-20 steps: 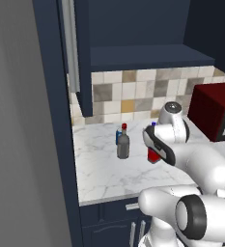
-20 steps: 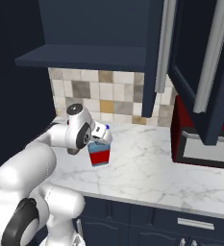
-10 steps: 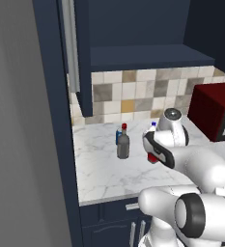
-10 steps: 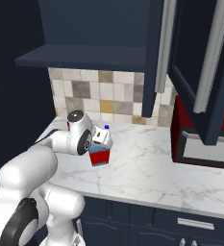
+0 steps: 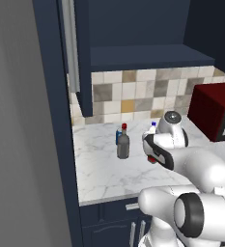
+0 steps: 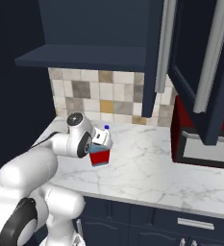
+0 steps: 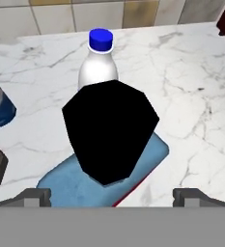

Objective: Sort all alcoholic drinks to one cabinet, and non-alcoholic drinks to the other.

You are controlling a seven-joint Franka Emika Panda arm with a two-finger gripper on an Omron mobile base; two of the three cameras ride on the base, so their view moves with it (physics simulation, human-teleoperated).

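Your hand has dropped closer over the red and light-blue object [image 6: 100, 155] on the counter [image 6: 147, 168], gripper [image 7: 111, 197] wide open and empty astride it [image 7: 109, 130]; next, I judge, you close on it.

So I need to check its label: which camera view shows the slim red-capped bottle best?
The left base view: the slim grey-brown bottle stands whole on the marble counter, red cap visible, though its label is too small to read. The hand view catches a dark sliver at its left edge; the right base view adds nothing clear.
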